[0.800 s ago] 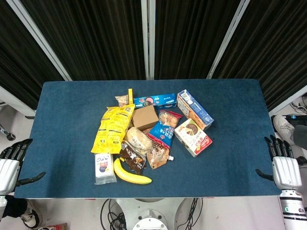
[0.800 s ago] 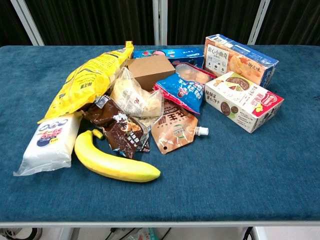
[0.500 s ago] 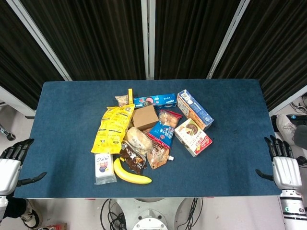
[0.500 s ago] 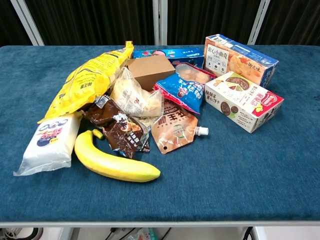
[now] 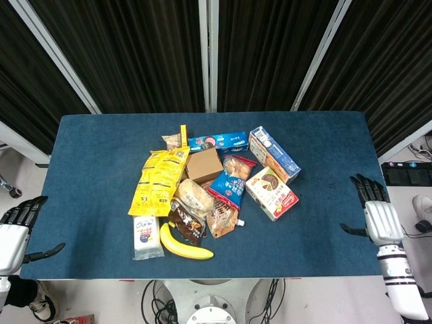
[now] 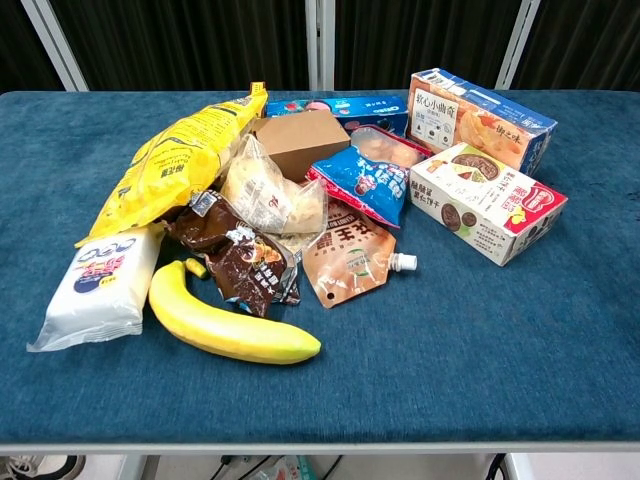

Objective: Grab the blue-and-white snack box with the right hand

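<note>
The blue-and-white snack box (image 5: 274, 153) lies at the right rear of the snack pile, angled, behind a white-and-red box (image 5: 272, 194). In the chest view the blue-and-white snack box (image 6: 479, 119) sits at the upper right. My right hand (image 5: 374, 216) hovers over the table's right edge, fingers spread and nothing in it, well to the right of the box. My left hand (image 5: 15, 231) hangs open off the table's left front corner. Neither hand shows in the chest view.
The pile on the blue table (image 5: 94, 148) holds a yellow chip bag (image 5: 158, 179), a brown carton (image 5: 204, 165), a long blue cookie box (image 5: 218, 142), a blue snack bag (image 5: 229, 187), a banana (image 5: 183, 246) and a white pack (image 5: 146, 237).
My right hand has moved inward and forward, from beside the table's right front corner to over its right edge. The left hand and the objects have stayed put.
</note>
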Available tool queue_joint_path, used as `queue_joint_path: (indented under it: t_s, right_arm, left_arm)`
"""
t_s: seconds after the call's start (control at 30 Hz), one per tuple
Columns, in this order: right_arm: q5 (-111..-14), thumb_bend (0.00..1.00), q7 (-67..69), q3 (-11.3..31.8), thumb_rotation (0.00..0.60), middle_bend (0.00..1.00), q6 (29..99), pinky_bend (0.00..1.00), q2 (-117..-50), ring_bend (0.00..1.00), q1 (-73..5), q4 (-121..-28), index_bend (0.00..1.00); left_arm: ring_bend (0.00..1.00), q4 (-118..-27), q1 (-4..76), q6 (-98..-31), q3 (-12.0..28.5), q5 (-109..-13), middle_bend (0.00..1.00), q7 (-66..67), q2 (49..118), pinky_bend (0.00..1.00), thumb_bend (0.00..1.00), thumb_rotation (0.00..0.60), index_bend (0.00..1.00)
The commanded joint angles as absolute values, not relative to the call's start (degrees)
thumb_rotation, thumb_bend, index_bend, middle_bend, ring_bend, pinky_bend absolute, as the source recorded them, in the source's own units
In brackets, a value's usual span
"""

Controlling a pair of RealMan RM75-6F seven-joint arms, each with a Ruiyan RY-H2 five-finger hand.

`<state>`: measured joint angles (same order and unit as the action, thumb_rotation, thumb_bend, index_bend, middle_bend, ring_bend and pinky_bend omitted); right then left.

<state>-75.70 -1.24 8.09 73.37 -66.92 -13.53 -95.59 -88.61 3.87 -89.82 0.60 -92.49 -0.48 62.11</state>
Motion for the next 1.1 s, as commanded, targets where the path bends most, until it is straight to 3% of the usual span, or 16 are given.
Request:
queue_joint_path:
  t_s: [0.03, 0.17, 0.33, 0.9, 1.1]
  right_arm:
    - [-67.38, 0.0, -6.88, 14.23, 0.6, 0.0, 66.64, 0.0, -67.6, 0.0, -20.53, -98.85, 0.0]
    - [-56.54, 0.0, -14.26, 19.26, 0.6, 0.0, 62.06, 0.0, -70.84, 0.0, -27.58, -97.53, 0.0]
    - [-44.66, 0.0, -20.28, 22.56, 0.6, 0.0, 57.83, 0.0, -76.09, 0.0, -35.56, -92.55, 0.0]
    - [-19.65, 0.01, -24.06, 26.76, 0.6, 0.0, 52.8, 0.0, -91.67, 0.0, -50.17, -74.88, 0.0]
    - [-16.1, 0.14, -22.81, 26.95, 0.6, 0.0, 50.51, 0.03, -93.74, 0.0, -50.97, -71.59, 0.0]
  left_arm:
    - [0.12, -88.31, 3.86, -89.7, 0.4, -92.59, 0.1, -0.87, 62.22, 0.24, 0.0, 0.401, 0.09]
    - [0.12, -87.61, 3.62, -89.5, 0.11, -92.29, 0.1, -1.34, 62.6, 0.24, 0.0, 0.4, 0.1]
    - [0.12, -86.78, 3.28, -89.75, 0.03, -91.99, 0.1, -2.13, 62.48, 0.24, 0.0, 0.4, 0.1]
    - [0.12, -86.26, 2.58, -90.0, -0.06, -91.18, 0.1, -2.61, 61.91, 0.24, 0.0, 0.401, 0.1]
    - [0.12, -85.6, 2.76, -91.25, -0.38, -93.45, 0.1, -4.92, 62.02, 0.24, 0.0, 0.447, 0.1]
